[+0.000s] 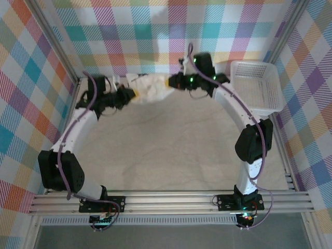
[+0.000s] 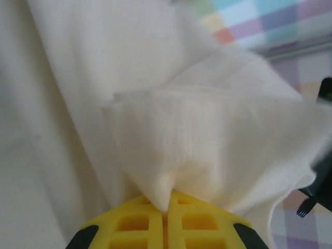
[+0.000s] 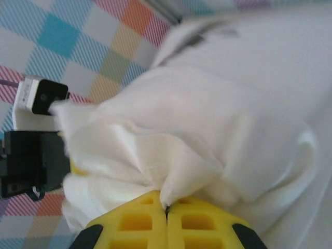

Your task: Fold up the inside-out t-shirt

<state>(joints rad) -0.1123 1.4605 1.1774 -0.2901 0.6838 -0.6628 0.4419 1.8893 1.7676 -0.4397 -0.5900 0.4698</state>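
The inside-out t-shirt (image 1: 150, 89) is a bunched cream cloth held up between both arms at the far side of the table. My left gripper (image 1: 134, 93) is shut on its left end; in the left wrist view the yellow jaws pinch a fold of the t-shirt (image 2: 207, 140) at my left gripper (image 2: 167, 206). My right gripper (image 1: 167, 82) is shut on the right end. In the right wrist view a gathered tuck of the t-shirt (image 3: 207, 135) is clamped in my right gripper (image 3: 167, 206). The cloth hangs crumpled between them.
A white mesh basket (image 1: 258, 87) stands at the far right corner. The beige table surface (image 1: 171, 150) stretches toward the arm bases. Checkered walls (image 1: 155, 31) close in the back and sides, and a metal rail (image 1: 171, 199) runs along the near edge.
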